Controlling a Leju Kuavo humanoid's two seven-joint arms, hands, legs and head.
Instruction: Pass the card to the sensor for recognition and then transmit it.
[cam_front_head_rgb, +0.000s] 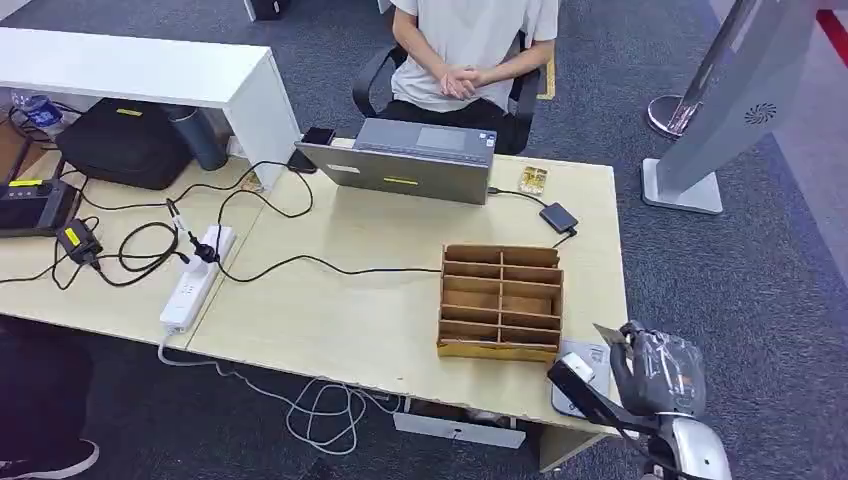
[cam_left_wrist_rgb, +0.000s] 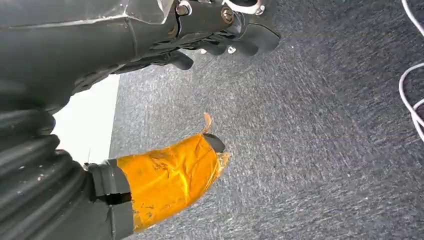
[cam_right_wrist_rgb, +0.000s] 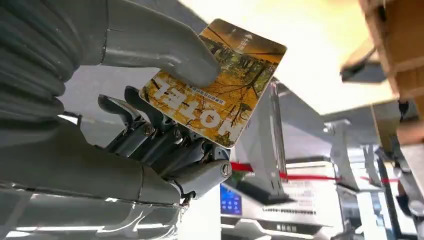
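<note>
The right hand (cam_right_wrist_rgb: 165, 135) grips the card (cam_right_wrist_rgb: 215, 82), thumb on its printed face and fingers (cam_right_wrist_rgb: 150, 125) behind it. In the head view that hand (cam_front_head_rgb: 655, 375) sits at about five o'clock, beside the worktop (cam_front_head_rgb: 380, 300) edge. What looks like the sensor (cam_front_head_rgb: 583, 385), a pale pad partly hidden, lies just below. To do the step well, level the card flat over the pad, holding firm. The left hand (cam_left_wrist_rgb: 165, 45) hangs over carpet, fingers wide open, holding nothing.
</note>
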